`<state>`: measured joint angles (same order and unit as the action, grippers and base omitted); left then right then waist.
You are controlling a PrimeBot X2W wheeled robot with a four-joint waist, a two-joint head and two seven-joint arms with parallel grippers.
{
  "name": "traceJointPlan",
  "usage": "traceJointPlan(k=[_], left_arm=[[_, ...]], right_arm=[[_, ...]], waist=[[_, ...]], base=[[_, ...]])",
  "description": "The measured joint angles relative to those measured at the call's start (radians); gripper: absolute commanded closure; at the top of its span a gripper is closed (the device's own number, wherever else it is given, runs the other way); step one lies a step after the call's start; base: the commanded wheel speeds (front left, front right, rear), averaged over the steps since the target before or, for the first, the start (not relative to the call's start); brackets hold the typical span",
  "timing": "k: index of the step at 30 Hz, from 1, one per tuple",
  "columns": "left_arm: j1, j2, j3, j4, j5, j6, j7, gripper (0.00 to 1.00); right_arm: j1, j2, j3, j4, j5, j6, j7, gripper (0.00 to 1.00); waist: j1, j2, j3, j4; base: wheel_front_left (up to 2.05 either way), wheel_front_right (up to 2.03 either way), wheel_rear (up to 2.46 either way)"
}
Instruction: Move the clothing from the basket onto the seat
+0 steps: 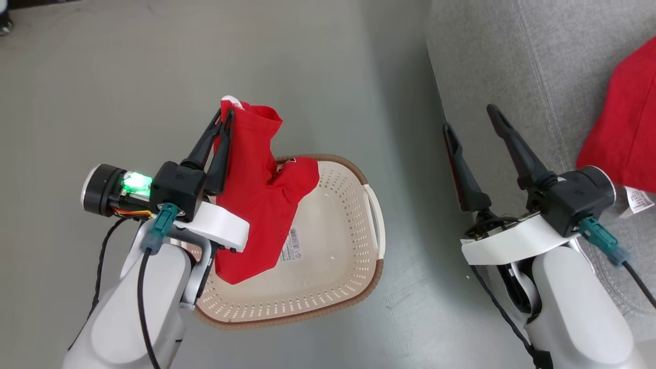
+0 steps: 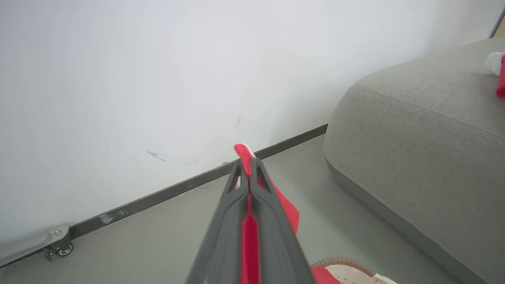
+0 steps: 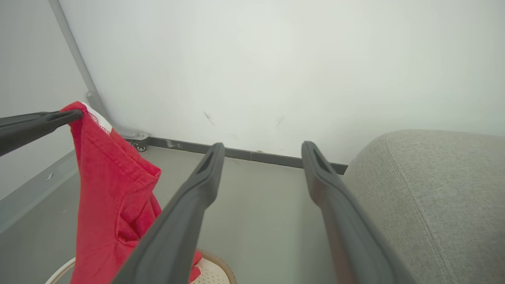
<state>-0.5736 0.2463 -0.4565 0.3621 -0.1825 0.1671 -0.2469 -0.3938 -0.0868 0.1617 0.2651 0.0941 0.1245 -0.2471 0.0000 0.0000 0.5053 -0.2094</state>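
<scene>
Head view: left fingers (image 1: 223, 148) clenched on the clothing (image 1: 256, 205), which hangs twelve-to-six above the basket (image 1: 371, 279). Seat (image 1: 512, 61) lies at three o'clock. Right fingers (image 1: 515, 146) released and nearer it.

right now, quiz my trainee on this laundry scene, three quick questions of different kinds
1. True or false: the left gripper is shut on a red garment that hangs over the basket.
2. Fill the gap: the right gripper has its jaws ____ and holds nothing.
3. Pick one: where does the second red garment lie? A in the basket, B on the sofa, C in the right gripper.

Key: 1 true; 2 open; 3 B.
</scene>
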Motion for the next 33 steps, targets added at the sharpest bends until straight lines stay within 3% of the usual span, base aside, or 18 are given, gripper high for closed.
traceJointPlan(k=[10,23,33], left_arm=[[0.003,0.033,-0.001,-0.139,0.000,-0.010,0.000,1.00],[0.005,0.066,-0.001,-0.276,-0.045,-0.083,0.037,1.00],[0.005,0.094,0.001,-0.355,-0.061,-0.106,0.082,1.00]], right_arm=[[-0.008,-0.049,0.109,0.011,-0.023,0.000,0.020,0.00],[-0.036,-0.120,0.213,0.017,0.015,0.000,0.066,0.00],[-0.037,-0.179,0.312,0.007,0.070,0.000,0.099,0.00]], waist=[[0.0000,0.0001,-0.069,0.033],[0.0000,0.0000,-0.165,0.060],[0.0000,0.0000,-0.242,0.076]], base=[[0.00,0.00,0.00],[0.00,0.00,0.00],[0.00,0.00,0.00]])
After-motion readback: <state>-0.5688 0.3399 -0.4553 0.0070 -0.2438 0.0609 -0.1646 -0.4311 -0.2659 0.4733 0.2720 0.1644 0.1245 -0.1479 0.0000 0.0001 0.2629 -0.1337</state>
